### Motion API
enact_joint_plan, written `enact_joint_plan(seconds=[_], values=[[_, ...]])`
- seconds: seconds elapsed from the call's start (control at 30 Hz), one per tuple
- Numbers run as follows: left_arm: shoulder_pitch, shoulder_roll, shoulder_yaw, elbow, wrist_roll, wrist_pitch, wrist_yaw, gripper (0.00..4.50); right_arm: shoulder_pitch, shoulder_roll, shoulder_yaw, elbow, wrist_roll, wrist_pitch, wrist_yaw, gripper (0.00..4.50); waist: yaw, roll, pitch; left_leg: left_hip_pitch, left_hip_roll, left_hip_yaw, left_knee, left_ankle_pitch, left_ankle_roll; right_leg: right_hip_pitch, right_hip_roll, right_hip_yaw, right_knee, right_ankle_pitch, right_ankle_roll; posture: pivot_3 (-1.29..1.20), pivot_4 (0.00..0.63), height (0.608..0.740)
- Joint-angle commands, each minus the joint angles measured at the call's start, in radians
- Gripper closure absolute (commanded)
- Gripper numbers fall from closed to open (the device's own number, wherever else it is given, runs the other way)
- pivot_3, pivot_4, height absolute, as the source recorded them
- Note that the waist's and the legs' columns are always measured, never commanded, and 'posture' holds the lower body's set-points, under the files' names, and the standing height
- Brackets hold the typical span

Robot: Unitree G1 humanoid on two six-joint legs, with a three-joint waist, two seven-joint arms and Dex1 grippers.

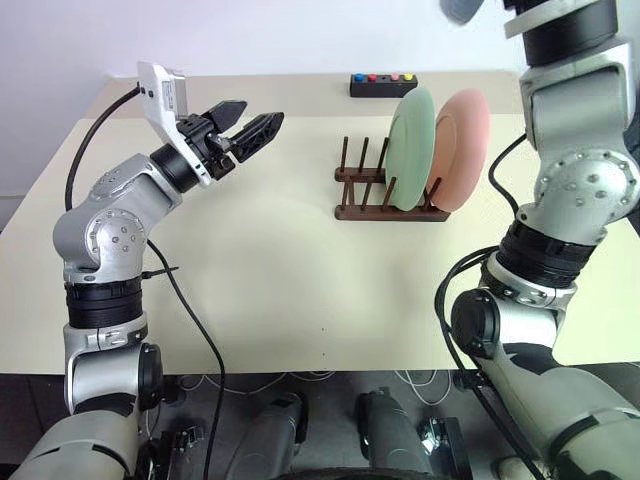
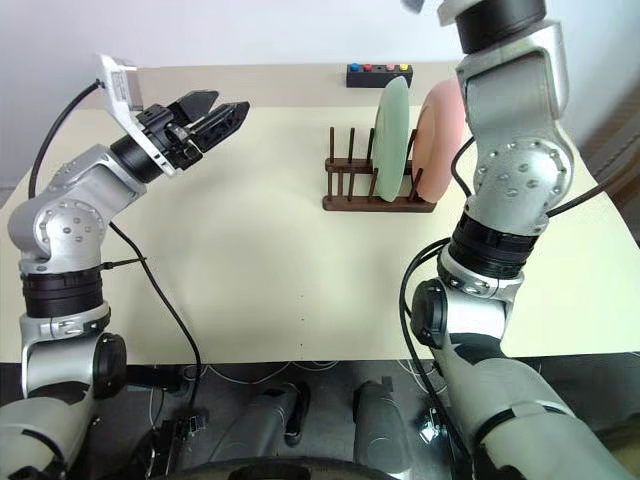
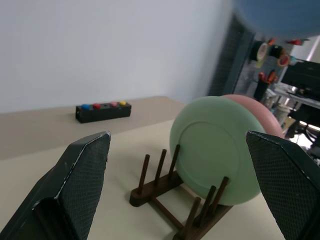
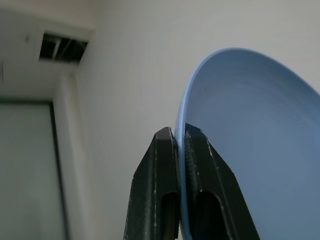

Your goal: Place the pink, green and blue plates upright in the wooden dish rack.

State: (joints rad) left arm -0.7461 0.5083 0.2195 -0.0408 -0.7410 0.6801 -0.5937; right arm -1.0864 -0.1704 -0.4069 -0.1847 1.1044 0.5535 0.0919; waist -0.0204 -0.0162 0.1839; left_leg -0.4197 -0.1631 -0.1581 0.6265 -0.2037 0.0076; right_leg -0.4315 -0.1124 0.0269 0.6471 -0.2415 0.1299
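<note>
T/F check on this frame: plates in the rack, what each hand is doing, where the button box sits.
1. The green plate stands upright in the wooden dish rack. True.
2. The pink plate lies flat on the table. False: it stands upright in the rack, right behind the green one.
3. The right hand is shut on the rim of the blue plate. True.
4. The left hand grips the green plate. False: it is open and empty, well clear of the rack.
5. The black button box sits on the table beyond the rack. True.
</note>
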Motion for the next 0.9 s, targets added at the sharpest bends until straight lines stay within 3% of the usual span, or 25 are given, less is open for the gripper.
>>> enact_joint_plan(seconds=[0.03,0.17,0.37,0.9], values=[[0.016,0.038,0.006,-0.039,0.03,-0.063,-0.062,0.08,-0.002,0.042,-0.041,-0.026,0.221,0.031,-0.125,4.5,0.0,0.001,0.0,0.0,0.0,0.0,0.0,0.0,0.0,0.0,0.0,0.0,0.0,0.0,0.0,0.0,0.15,0.74],[0.048,0.072,-0.014,-0.052,0.067,-0.109,-0.128,0.08,0.058,0.032,-0.016,-0.03,0.293,0.07,-0.166,4.5,0.001,0.001,0.0,0.0,0.0,0.0,-0.001,0.0,0.0,-0.001,0.0,0.0,0.0,0.0,0.0,0.0,0.15,0.74],[0.126,0.139,-0.021,-0.071,0.099,-0.181,-0.275,0.08,0.18,0.054,0.078,-0.007,0.216,0.071,-0.155,4.5,-0.001,0.002,0.001,0.0,0.001,0.001,-0.002,0.0,0.001,-0.002,0.001,0.001,0.0,0.0,0.0,0.0,0.15,0.74],[0.158,0.144,-0.004,-0.072,0.147,-0.283,-0.276,0.08,0.24,0.117,0.103,0.091,0.11,-0.001,-0.107,4.5,-0.001,0.002,0.001,0.0,0.002,0.001,-0.004,0.0,0.0,-0.003,0.004,0.001,0.0,0.0,-0.001,0.0,0.15,0.74]])
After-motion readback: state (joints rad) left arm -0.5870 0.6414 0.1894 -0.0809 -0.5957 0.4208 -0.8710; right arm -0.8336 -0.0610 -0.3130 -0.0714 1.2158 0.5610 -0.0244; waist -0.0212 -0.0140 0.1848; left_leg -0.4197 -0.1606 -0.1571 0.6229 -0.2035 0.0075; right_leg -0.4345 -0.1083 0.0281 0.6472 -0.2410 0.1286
